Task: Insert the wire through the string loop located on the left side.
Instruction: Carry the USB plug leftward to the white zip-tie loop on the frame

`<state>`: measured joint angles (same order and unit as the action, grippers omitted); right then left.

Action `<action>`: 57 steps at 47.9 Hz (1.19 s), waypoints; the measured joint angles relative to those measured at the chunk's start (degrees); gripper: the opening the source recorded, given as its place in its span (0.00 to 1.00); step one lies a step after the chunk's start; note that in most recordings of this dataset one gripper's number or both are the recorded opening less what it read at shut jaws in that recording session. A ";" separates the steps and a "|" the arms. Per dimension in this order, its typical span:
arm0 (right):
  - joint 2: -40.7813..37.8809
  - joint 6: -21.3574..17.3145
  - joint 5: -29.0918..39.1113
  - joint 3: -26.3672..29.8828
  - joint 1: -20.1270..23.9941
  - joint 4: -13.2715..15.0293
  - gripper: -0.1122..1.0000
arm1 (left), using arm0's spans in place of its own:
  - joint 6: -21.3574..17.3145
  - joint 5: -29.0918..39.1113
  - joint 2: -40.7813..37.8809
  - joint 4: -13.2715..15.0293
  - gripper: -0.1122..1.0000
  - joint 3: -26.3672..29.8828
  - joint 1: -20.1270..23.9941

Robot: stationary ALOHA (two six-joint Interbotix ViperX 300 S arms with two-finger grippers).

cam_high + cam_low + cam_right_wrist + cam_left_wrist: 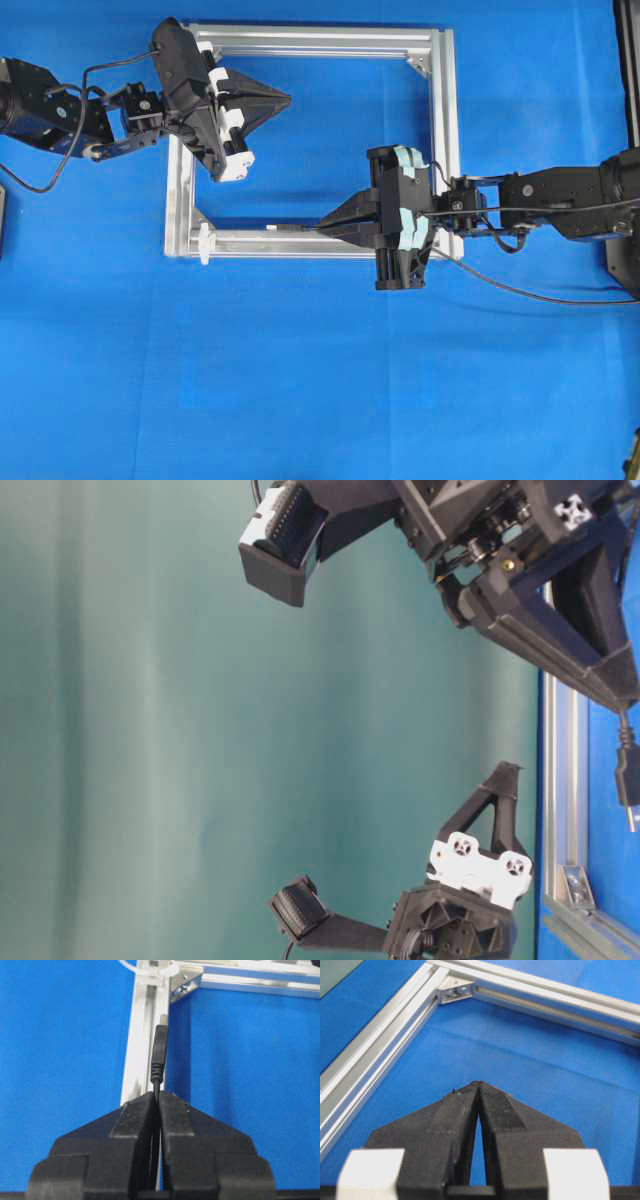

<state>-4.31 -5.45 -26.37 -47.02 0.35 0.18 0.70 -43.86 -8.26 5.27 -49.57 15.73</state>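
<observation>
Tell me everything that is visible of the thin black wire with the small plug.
The thin black wire ends in a small dark ribbed plug with a metallic tip. The right claw is shut on it just behind the plug. The plug juts forward over the silver aluminium frame bar, pointing toward the white string loop at the corner, not yet through it. Overhead, its long tail curves over the blue cloth toward the right.

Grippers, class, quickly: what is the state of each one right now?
Left gripper: closed, holding nothing.
Right gripper: closed on the wire, its plug pointing along the frame bar.
</observation>
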 measured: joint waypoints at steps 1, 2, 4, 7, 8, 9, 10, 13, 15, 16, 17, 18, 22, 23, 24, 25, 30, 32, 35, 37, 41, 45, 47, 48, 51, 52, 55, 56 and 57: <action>0.00 0.00 0.00 0.00 0.00 0.00 0.11 | -0.09 0.00 0.00 0.00 0.10 -0.09 0.00; 0.00 0.00 0.00 0.00 0.00 0.00 0.11 | -0.09 0.00 -0.09 0.00 0.10 0.00 0.00; 0.00 0.00 0.09 0.00 0.00 0.00 0.11 | -0.09 0.00 0.00 0.00 0.10 0.00 0.00; 0.09 0.00 0.35 0.09 -0.09 0.00 0.11 | -0.09 -0.09 -0.09 0.00 0.10 0.00 0.00; 0.00 0.00 0.44 0.09 0.00 0.00 0.11 | -0.09 -0.09 -0.09 0.00 0.10 0.00 0.00; 0.00 0.00 0.62 0.18 0.00 0.00 0.11 | -0.09 0.00 0.00 0.00 0.10 0.00 0.00; 0.00 0.00 0.70 0.26 0.00 0.00 0.11 | -0.09 0.00 0.00 0.00 0.10 0.00 0.00; 0.00 0.09 0.97 0.88 0.00 0.00 0.11 | -0.09 0.00 0.00 -0.09 0.10 0.00 0.00; -0.18 0.09 1.14 1.41 0.00 0.00 0.11 | -0.09 0.00 0.00 0.00 0.10 0.00 0.00; -0.35 0.09 1.23 1.67 0.00 0.00 0.11 | -0.09 0.00 0.00 -0.09 0.10 0.00 0.00; -0.44 0.09 1.23 1.93 0.00 0.00 0.11 | 0.00 0.00 0.00 0.00 0.10 0.00 0.00; -0.62 0.09 1.32 2.29 -0.09 0.00 0.11 | -0.09 0.00 0.00 -0.09 0.10 0.00 0.00; -1.67 0.09 1.93 3.69 0.00 0.09 0.11 | -0.09 0.00 0.00 0.00 0.10 0.00 0.00; -2.02 0.09 2.11 4.22 0.00 0.00 0.11 | -0.09 0.00 -0.09 0.00 0.10 0.00 0.09; -2.29 0.09 2.37 4.57 0.00 0.09 0.11 | -0.09 0.00 0.00 -0.09 0.10 0.00 0.00; -2.64 0.09 2.55 5.01 0.00 0.00 0.11 | -0.09 -0.09 -0.09 0.00 0.10 0.00 0.00; -4.66 0.09 3.34 7.47 0.00 0.00 0.11 | 0.00 0.00 0.00 -0.09 0.10 0.00 0.00; -5.45 0.09 3.52 8.26 0.00 0.00 0.11 | -0.09 0.00 -0.09 0.00 0.10 0.00 0.00; -6.50 0.09 3.69 9.49 0.00 0.09 0.11 | -0.09 0.00 0.00 0.00 0.10 0.00 0.00; -7.12 0.18 3.69 10.28 0.00 0.00 0.11 | -0.09 0.00 0.00 0.00 0.10 0.00 0.00; -8.61 0.09 3.78 11.69 0.00 0.09 0.11 | -0.09 0.00 0.00 -0.09 0.10 0.00 0.00; -9.49 0.09 3.87 12.66 0.00 0.09 0.11 | -0.18 0.00 -0.09 0.00 0.10 0.00 0.00; -9.67 0.09 3.87 13.01 0.00 0.09 0.11 | -0.18 0.00 0.00 0.00 0.10 0.00 0.00; -9.67 0.09 3.87 13.10 0.00 0.00 0.11 | -0.18 0.00 0.00 -0.09 0.10 -0.09 0.00; -9.67 0.09 3.78 13.36 0.09 0.09 0.11 | -0.26 0.00 0.00 0.00 0.10 -0.09 0.00; -9.67 0.09 3.78 13.36 0.00 0.09 0.11 | -0.26 0.00 0.00 0.00 0.10 0.00 0.00; -9.67 0.09 3.87 13.36 0.09 0.09 0.11 | -0.35 -0.09 0.09 0.00 0.10 0.00 0.00; -9.67 0.09 3.78 13.36 0.09 0.09 0.11 | -0.35 0.00 0.09 0.00 0.10 0.00 0.00; -9.67 0.09 3.78 13.36 0.09 0.09 0.11 | -0.35 0.00 0.09 -0.09 0.10 0.00 0.00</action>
<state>-13.97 -5.36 -22.59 -33.66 0.44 0.26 0.35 -43.86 -8.17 5.19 -49.57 15.73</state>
